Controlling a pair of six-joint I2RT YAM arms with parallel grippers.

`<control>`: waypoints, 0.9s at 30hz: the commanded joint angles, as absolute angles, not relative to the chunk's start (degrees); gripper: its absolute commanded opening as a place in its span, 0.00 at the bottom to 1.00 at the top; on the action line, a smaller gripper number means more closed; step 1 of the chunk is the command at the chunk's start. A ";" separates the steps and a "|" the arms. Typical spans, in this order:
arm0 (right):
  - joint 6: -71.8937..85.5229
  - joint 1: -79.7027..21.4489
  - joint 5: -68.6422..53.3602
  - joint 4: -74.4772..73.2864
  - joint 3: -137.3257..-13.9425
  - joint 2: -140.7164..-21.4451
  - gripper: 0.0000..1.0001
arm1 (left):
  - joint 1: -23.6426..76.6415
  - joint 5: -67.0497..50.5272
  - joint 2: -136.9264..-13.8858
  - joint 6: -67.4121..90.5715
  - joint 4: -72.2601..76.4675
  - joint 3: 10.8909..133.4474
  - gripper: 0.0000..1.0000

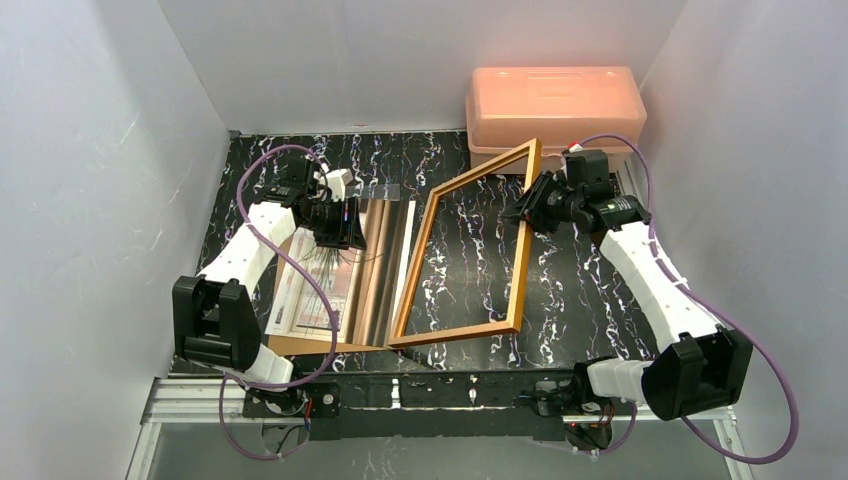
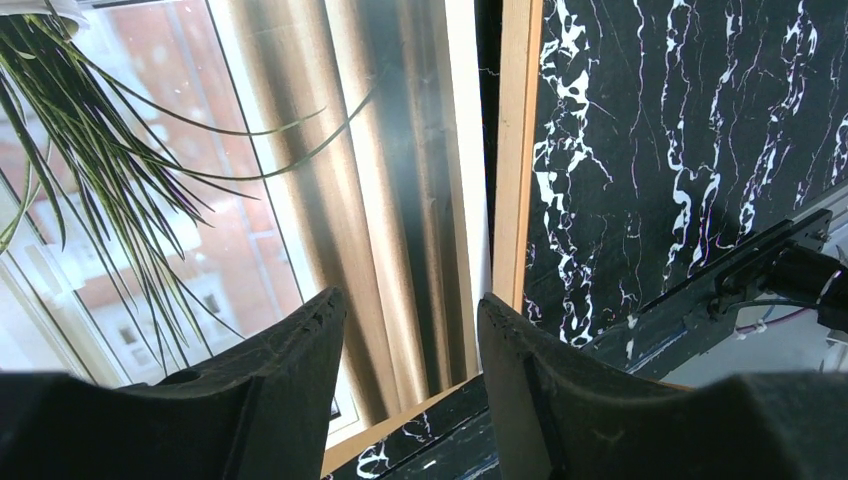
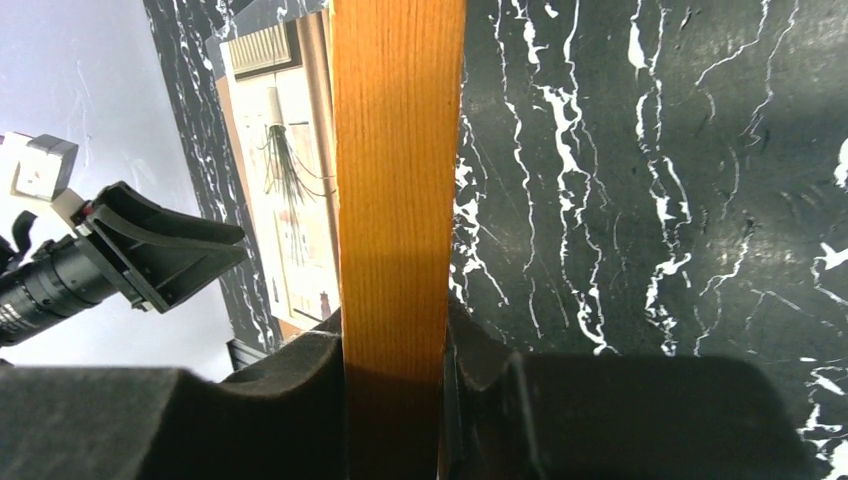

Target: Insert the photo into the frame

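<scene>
Assembly step: my right gripper (image 3: 395,335) clamps thin orange-brown wooden frame (image 3: 400,150), tilted; left gripper (image 2: 410,300) gapes empty above beige-banded paper photo (image 2: 300,180). Next I must lower frame flat beside photo.

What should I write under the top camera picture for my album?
The right hand grips the frame by its raised right rail while the left hand hovers open over the photo.

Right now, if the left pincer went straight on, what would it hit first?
Probably the photo: the left pincer points down at its beige bands, beside the frame; depth unclear.
</scene>
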State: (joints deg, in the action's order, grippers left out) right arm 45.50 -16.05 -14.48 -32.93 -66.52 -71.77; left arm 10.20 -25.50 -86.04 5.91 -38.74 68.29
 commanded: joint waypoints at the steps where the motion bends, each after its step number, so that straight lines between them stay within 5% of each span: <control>1: 36.02 -13.86 -16.16 -34.05 -65.08 -72.79 0.06 | 10.02 -25.97 -85.02 2.85 -41.35 70.27 0.50; 8: 27.32 -10.86 -21.59 -37.46 -63.87 -77.21 0.23 | 10.02 -23.37 -86.27 -2.52 -41.29 69.26 0.50; 27: 14.27 -9.39 -4.33 -40.35 -66.71 -86.81 0.34 | 10.02 -21.27 -87.54 -5.83 -41.30 67.82 0.49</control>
State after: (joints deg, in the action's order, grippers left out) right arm 16.71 -9.72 -8.08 -41.89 -64.82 -85.32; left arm 10.20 -22.02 -86.98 -4.25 -39.53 68.25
